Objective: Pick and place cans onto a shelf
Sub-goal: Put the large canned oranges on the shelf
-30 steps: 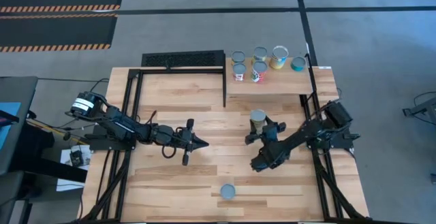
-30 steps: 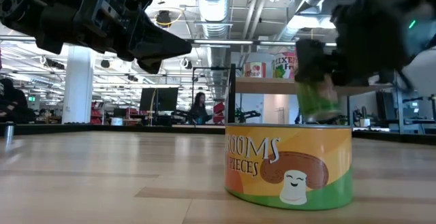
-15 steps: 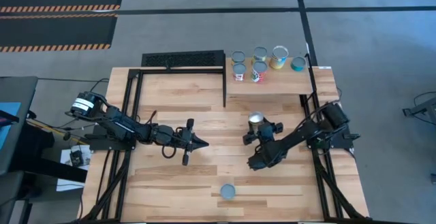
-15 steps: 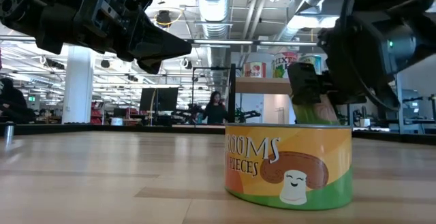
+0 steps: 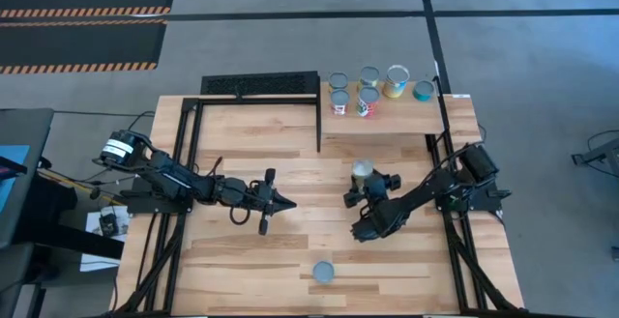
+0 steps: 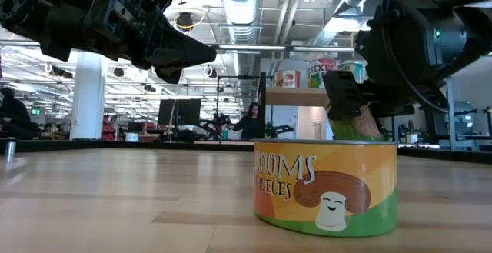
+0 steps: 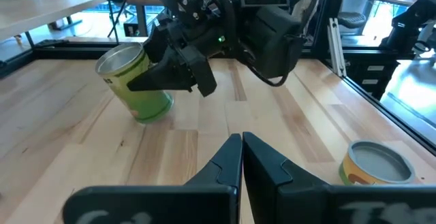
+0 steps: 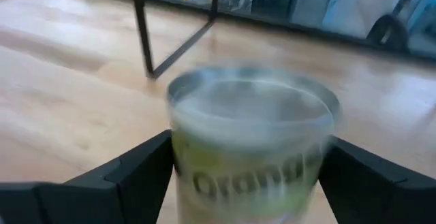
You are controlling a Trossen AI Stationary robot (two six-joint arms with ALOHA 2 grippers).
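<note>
**Right gripper releasing a tilted green can**

The right gripper [image 5: 362,185] is releasing a green-labelled can [image 7: 134,81] from between its fingers, the can leaning over on the wooden tabletop [image 5: 251,144]. The left gripper [image 5: 287,202] is hovering mid-table, fingers pressed together. A mushroom can [image 6: 326,186] is standing near the front edge. Six cans [image 5: 370,90] are sitting on the shelf [image 5: 455,117].

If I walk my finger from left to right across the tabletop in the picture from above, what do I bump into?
Left gripper, shut and hovering → mushroom can alone near the front edge → green can, tilted in the right gripper.
</note>
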